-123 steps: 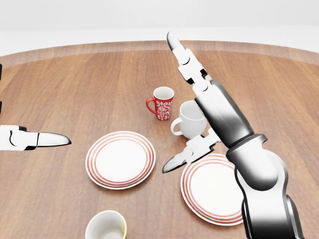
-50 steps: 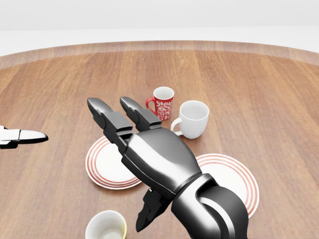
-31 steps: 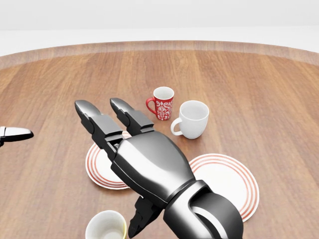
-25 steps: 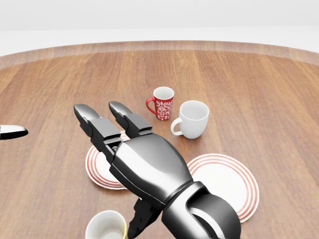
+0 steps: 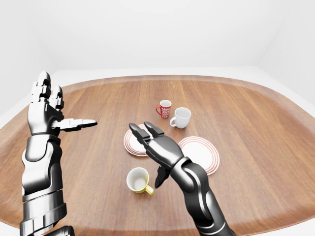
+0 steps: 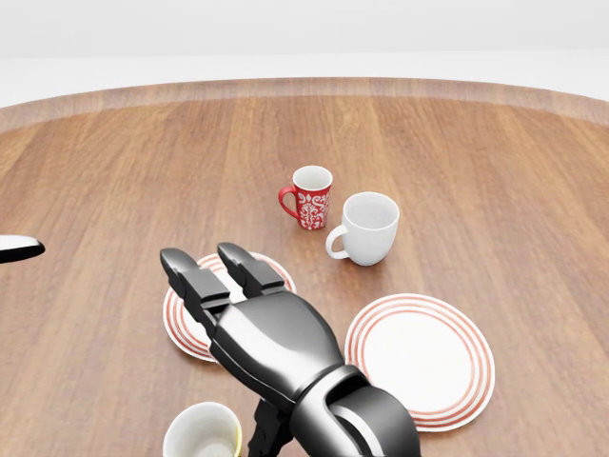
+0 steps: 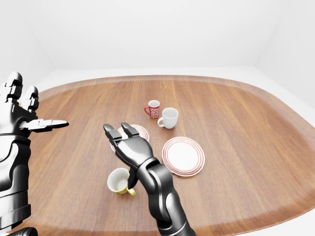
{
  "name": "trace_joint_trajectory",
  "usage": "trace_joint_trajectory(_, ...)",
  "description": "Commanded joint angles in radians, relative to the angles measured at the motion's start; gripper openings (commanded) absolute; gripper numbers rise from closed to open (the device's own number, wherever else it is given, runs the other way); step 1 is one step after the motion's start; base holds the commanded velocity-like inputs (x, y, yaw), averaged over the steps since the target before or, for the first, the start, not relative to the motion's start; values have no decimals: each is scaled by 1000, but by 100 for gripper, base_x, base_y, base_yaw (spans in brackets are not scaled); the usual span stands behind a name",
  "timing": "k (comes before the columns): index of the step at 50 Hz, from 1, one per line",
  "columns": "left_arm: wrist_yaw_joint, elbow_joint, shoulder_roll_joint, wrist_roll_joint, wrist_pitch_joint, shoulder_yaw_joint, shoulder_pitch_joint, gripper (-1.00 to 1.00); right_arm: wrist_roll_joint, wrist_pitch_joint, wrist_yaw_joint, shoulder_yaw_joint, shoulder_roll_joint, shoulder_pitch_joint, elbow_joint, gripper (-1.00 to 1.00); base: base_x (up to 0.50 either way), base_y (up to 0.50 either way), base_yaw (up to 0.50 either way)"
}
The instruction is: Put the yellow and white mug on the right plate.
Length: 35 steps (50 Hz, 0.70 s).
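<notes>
Wooden table (image 5: 256, 123); only eye views show raised left hand (image 5: 47, 105).

No legible text or labels.

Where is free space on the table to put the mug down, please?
The right plate is bare. Open wood lies to its right on the table, and above the red mug and white mug. It is crowded around the left plate, under the right hand, near the yellow and white mug.
</notes>
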Motion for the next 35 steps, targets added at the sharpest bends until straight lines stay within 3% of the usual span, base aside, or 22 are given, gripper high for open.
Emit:
trace_joint_trajectory(1,-1,2,-2,0,0,-2,1,100,-26,-13,-34,21,3,20,46,100,0,0,0)
trace_joint_trajectory(35,-5,-25,-14,6,0,-5,11,100,-52,-61,-160,39,0,36,200,100,0,0,0)
